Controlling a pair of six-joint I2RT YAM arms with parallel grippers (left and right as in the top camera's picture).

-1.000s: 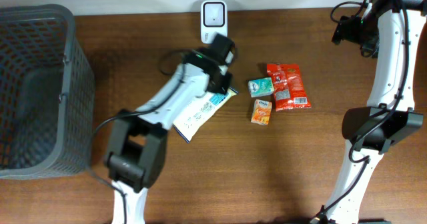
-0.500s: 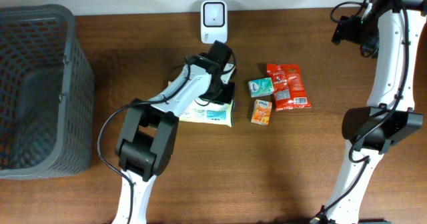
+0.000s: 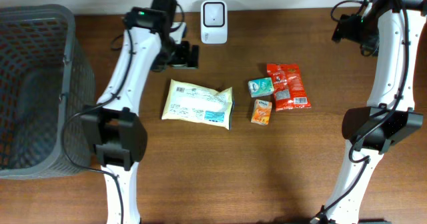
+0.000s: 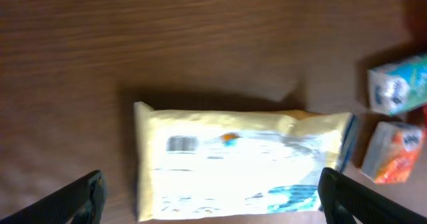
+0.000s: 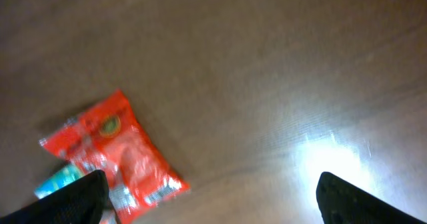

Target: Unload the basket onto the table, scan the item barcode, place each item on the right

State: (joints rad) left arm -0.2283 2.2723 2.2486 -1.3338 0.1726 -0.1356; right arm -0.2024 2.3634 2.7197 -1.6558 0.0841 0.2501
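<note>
— Where was the pack (image 3: 198, 104)?

— It lay flat on the table (image 3: 300, 171), below the scanner (image 3: 213, 14) and apart from it. The green box (image 3: 261, 86), orange box (image 3: 261, 111) and red bag (image 3: 288, 86) lay just to its right.

— Did we hold it?

— No. Our left gripper (image 3: 189, 55) hung wide open near the scanner, apart from the pack, with nothing in it. Our right gripper (image 5: 212, 196) was open and empty too, far off by the back right corner.

— What could have gone wrong?

— We thought the pack looked soft and flat, so our grip could slip off or pinch only a corner. Then it could droop and hide its barcode from the scanner. We saw a grey patch (image 4: 179, 143) on top, too blurry to call a barcode. If we reached too far right, we could bump the boxes.
</note>
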